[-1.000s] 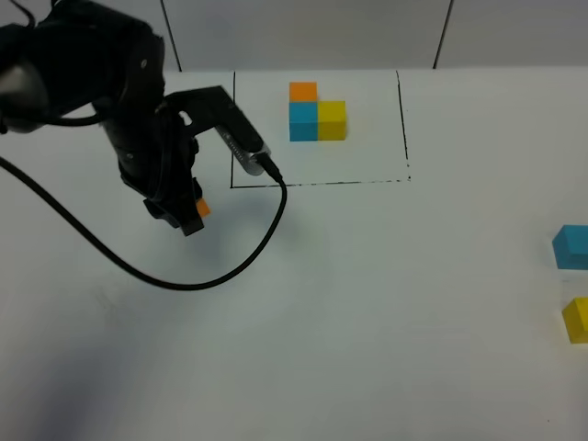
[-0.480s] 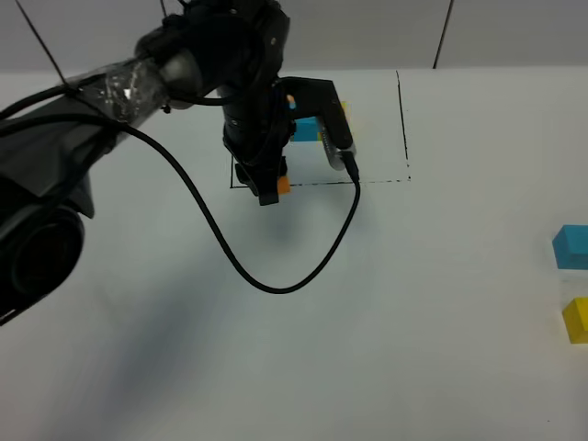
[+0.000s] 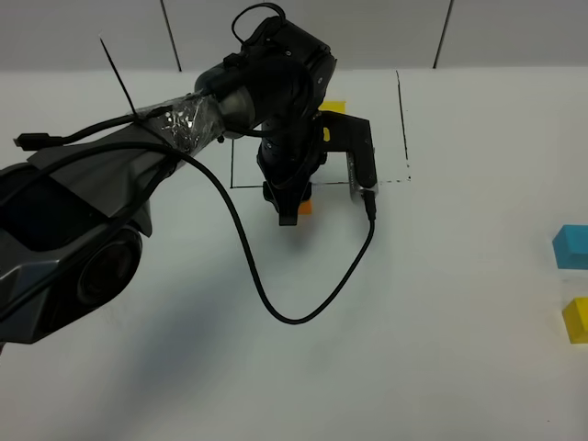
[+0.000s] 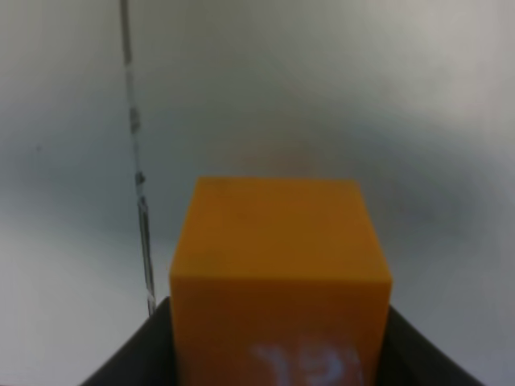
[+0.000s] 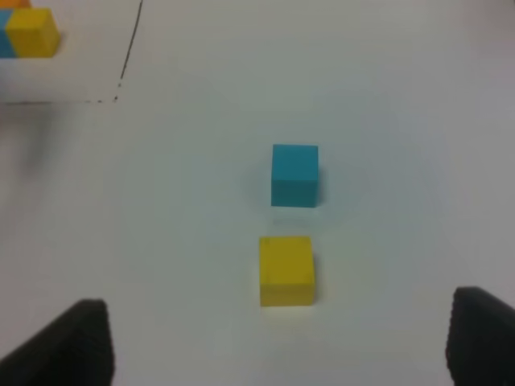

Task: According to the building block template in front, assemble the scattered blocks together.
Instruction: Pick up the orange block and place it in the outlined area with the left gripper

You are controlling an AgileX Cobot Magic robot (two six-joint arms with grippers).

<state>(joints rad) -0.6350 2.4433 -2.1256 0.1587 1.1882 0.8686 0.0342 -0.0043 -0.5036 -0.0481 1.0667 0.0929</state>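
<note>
Orange block (image 4: 278,273) hangs clamped in the left hand (image 3: 289,215) over the white table (image 3: 441,349); right hand (image 5: 282,338) gapes empty.

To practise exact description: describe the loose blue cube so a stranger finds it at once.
On the white table, look far right, outside the black drawn rectangle. Two loose cubes lie there, apart. It is the blue cube, farther back than the yellow cube.
</note>
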